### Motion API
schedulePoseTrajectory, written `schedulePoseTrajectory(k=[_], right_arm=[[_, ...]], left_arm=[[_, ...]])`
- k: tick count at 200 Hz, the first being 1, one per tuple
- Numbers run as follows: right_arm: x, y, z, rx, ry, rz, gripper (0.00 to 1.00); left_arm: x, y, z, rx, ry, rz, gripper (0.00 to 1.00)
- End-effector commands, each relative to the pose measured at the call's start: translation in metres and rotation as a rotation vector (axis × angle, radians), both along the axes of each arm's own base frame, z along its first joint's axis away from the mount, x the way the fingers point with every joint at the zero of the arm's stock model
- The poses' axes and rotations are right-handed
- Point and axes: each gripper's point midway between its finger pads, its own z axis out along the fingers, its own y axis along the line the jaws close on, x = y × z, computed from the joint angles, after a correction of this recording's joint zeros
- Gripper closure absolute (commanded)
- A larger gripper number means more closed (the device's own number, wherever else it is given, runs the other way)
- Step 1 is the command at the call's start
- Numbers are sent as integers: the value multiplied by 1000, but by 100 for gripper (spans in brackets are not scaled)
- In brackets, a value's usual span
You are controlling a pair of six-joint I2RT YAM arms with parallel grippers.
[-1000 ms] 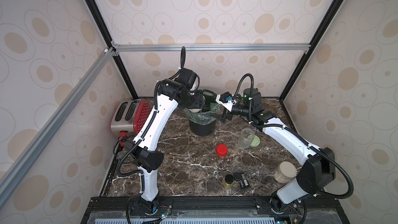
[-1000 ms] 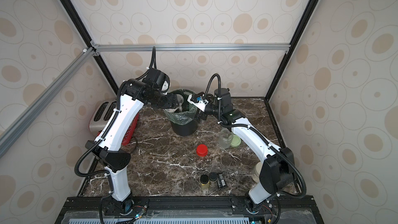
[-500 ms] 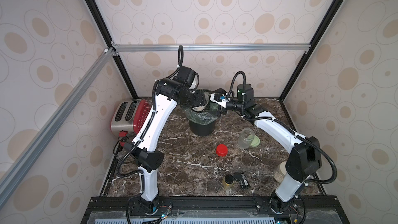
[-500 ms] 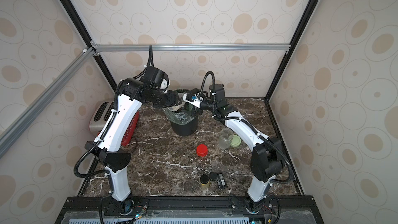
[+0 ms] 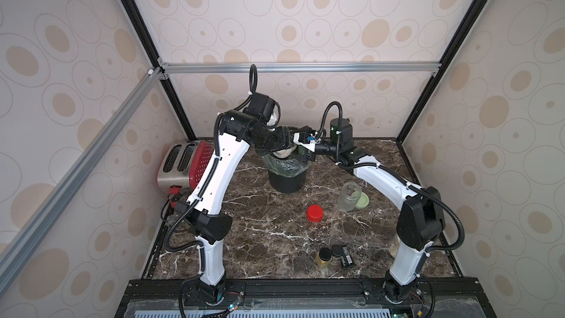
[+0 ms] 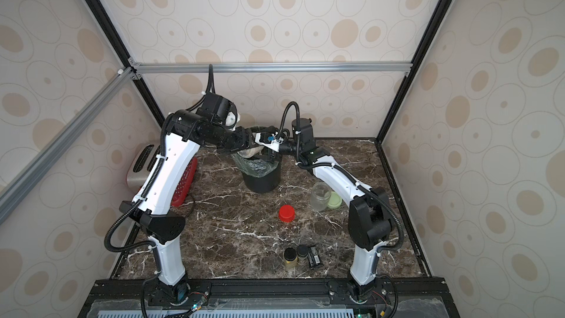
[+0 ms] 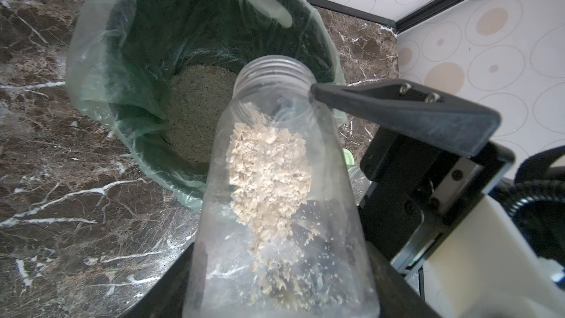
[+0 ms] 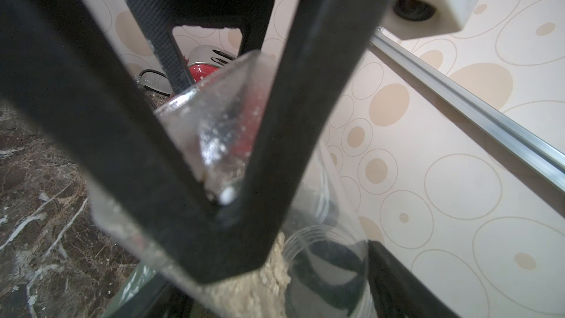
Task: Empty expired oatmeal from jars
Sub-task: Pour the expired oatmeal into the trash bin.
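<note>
The open jar [image 7: 275, 197] is pinched at its base by the left claw [image 5: 282, 145], tilted so oatmeal [image 7: 269, 175] lodged just ahead of the claw may fall into the lined bin [image 7: 91, 44] below. The right claw [image 5: 306, 154] is set at its neck; its grip cannot be told.

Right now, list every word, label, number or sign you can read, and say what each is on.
Nothing here reads clearly.
Black packet beside the small bottles: pale print, too small to read.
Tilted jar with oatmeal: no label shows.
Toaster: no legible marking.
</note>
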Motion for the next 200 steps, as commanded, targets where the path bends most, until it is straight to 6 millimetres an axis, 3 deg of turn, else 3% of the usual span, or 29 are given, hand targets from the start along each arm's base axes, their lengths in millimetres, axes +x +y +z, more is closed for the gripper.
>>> schedulePoseTrajectory(k=[1,18,43,121,154,178,200], right_arm=[[-9,14,14,26,-45,64,7],[-10,18,12,21,-51,68,1],[-9,20,10,21,-51,71,1],[-10,20,6,14,-45,74,18],[-12,20,6,3,-44,85,31],[-12,20,6,4,-44,88,37],[-11,21,6,7,-35,90,47]], left_arm=[[-6,-7,13,-63,-5,-10,100],[-6,-8,13,-70,-3,-13,100],[-6,-7,13,-69,-4,-14,100],[-4,-3,15,-71,-15,-6,100],[-1,-7,17,-84,-44,-24,100],[3,-11,20,-96,-68,-44,87],[6,-15,26,-108,-105,-74,68]])
